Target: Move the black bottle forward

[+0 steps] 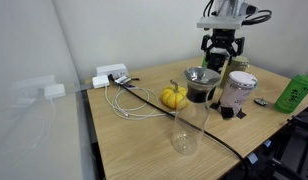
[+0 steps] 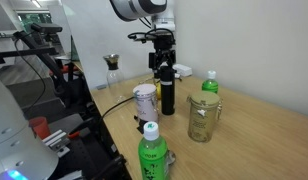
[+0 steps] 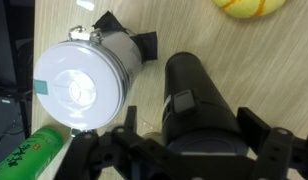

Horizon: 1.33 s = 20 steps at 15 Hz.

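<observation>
The black bottle [image 2: 166,95] stands on the worktop [image 2: 256,132] near the middle of the frame, just beside the white canister [image 2: 144,100]. The hand [image 2: 164,66] is over its top, open wide with a finger on each side. It should squeeze gently, then push slowly, so the canister does not tip.

Nothing really readable tbh, the green plastic bottle [image 3: 29,155] at lower left has black label marks, way too blurry.
</observation>
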{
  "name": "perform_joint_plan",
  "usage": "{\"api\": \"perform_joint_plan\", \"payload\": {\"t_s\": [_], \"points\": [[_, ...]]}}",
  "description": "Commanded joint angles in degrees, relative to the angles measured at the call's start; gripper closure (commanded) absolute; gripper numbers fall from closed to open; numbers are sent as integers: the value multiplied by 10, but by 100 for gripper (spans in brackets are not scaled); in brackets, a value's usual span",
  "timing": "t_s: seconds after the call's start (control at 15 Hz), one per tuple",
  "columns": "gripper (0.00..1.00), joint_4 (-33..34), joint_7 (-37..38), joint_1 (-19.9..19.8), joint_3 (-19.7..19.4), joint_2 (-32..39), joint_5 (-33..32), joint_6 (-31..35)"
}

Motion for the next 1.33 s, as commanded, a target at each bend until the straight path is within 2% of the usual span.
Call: {"api": "perform_joint_plan", "payload": {"t_s": [0.0,0.13,0.2,0.27,0.33,0.4,0.53,0.6,0.8,1.27], "points": [[0,0,13,4,-9,19,12,23],[0,0,13,4,-11,24,19,29],[5,-1,12,5,-11,25,22,30],[12,-1,11,5,-11,25,26,31],[29,-1,11,4,-12,26,29,34],[30,-2,12,4,-12,26,32,36],[44,0,12,4,-13,24,36,42],[48,-1,11,4,-13,23,38,44],[51,-1,8,3,-13,22,44,50],[51,-6,-4,1,-14,15,54,46]]}}
